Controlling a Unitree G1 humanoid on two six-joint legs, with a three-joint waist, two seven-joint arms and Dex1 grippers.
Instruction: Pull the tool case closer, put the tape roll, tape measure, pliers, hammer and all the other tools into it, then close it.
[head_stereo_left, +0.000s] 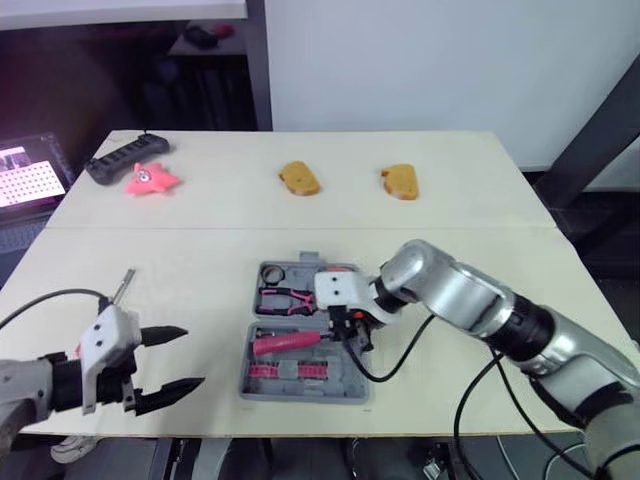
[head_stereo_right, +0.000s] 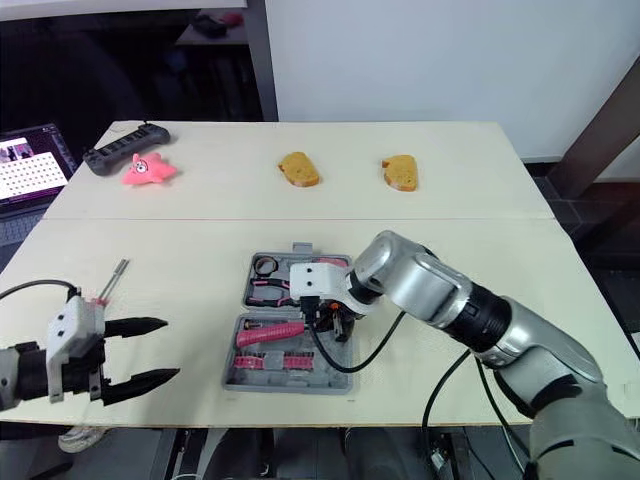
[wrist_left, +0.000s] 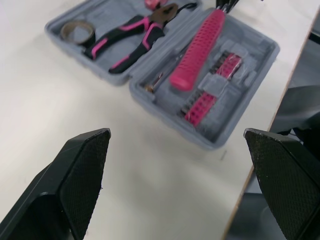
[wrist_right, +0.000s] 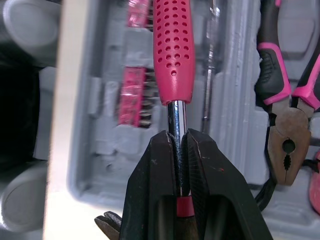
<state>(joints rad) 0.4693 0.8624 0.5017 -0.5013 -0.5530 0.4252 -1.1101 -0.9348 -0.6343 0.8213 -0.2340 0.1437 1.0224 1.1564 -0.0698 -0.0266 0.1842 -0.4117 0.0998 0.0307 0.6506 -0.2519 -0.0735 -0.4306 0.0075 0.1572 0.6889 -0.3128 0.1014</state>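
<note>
Spread wide and empty at the nearest left hand (head_stereo_left: 192, 356), well apart from the open grey plastic tool case (head_stereo_left: 300, 392); pinched at the right hand (wrist_right: 179, 134) on the steel shaft of the pink dimple-handled hammer (wrist_right: 173, 50), just ahead in the case, probably to seat it flat.

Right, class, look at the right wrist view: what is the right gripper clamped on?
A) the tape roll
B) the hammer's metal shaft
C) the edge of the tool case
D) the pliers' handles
B: the right gripper pinches the shiny shaft of the hammer just past its pink grip, while the pliers lie untouched beside it.
</note>
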